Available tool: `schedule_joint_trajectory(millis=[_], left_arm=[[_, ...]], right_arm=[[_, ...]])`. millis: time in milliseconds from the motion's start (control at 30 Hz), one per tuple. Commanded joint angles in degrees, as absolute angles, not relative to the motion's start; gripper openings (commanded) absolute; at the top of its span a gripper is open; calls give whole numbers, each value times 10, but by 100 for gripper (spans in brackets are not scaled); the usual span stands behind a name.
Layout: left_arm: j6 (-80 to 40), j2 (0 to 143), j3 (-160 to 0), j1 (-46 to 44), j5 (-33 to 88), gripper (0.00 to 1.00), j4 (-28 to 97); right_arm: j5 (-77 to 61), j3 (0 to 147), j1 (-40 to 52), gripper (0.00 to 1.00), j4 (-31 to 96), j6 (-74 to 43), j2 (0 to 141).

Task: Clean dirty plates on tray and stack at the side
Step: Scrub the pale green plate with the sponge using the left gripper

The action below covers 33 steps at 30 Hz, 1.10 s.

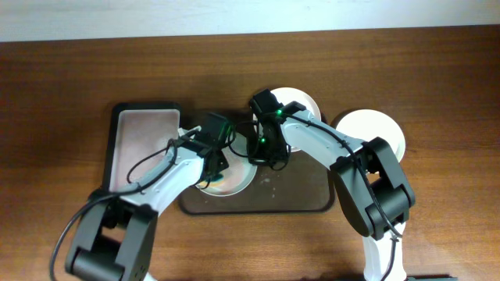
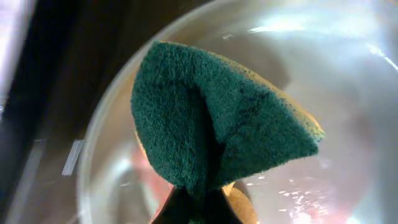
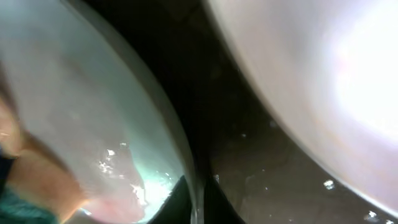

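Note:
A pale green plate (image 1: 237,178) lies on the dark brown tray (image 1: 301,199). My left gripper (image 1: 211,165) is shut on a green and yellow sponge (image 2: 217,118) and presses it onto this plate (image 2: 348,93). A red smear (image 2: 149,171) shows beside the sponge. My right gripper (image 1: 264,154) is shut on the right rim of the pale green plate (image 3: 93,112), one finger on each side of the rim (image 3: 194,202). A white plate (image 1: 303,104) sits at the back of the tray and also shows in the right wrist view (image 3: 323,81). Another white plate (image 1: 379,131) lies on the table right of the tray.
A smaller black-rimmed pinkish tray (image 1: 144,136) stands left of the brown tray, with no sponge on it. The wooden table (image 1: 70,86) runs all around. A pale wall edge (image 1: 234,16) runs along the back.

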<state>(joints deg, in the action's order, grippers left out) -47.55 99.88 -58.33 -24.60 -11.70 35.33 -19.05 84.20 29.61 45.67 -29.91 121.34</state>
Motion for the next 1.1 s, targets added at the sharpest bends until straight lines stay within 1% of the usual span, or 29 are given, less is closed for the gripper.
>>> schedule_joint_trajectory(millis=[0, 67, 100, 233, 367, 500, 633, 667, 700, 733, 767, 800, 900, 967, 1000, 1033, 1067], left_arm=[[-401, 918, -579, -237, -163, 0, 363], [-383, 897, -579, -230, -163, 0, 371], [-367, 888, -579, -225, -158, 0, 372], [-298, 869, -579, -190, -113, 0, 372], [-238, 867, -579, -119, -46, 0, 372], [-225, 867, -579, -64, 15, 0, 372], [-227, 867, -579, -46, 55, 0, 370], [-227, 867, -579, -48, 64, 0, 369], [-228, 867, -579, -51, 70, 0, 369], [-232, 868, -579, -55, 74, 0, 369], [-236, 869, -579, -60, 73, 0, 369], [-237, 871, -579, -65, 73, 0, 369], [-250, 878, -579, -83, 73, 0, 368], [-263, 883, -579, -95, 73, 0, 365], [-270, 887, -579, -101, 73, 0, 363], [-277, 892, -579, -107, 73, 0, 360], [-283, 898, -579, -113, 73, 0, 356]], right_arm=[[-159, 834, 292, 20, 460, -302, 1225], [-159, 834, 292, 6, 459, -302, 1225], [-159, 834, 292, 4, 458, -302, 1225], [-161, 834, 292, 4, 457, -292, 1225], [-169, 834, 292, 4, 465, -271, 1225], [-170, 835, 292, 4, 472, -248, 1220], [-170, 835, 292, 5, 467, -249, 1216], [-170, 835, 292, 17, 462, -248, 1216], [-164, 835, 291, 36, 456, -247, 1216], [-158, 835, 290, 42, 452, -246, 1216], [-150, 835, 288, 45, 445, -246, 1216], [-146, 835, 283, 44, 434, -246, 1216], [-146, 835, 272, 32, 406, -244, 1216], [-146, 835, 269, 19, 398, -242, 1216], [-148, 835, 269, 10, 399, -242, 1216], [-152, 835, 270, 4, 401, -242, 1216], [-166, 835, 273, 4, 408, -242, 1216]])
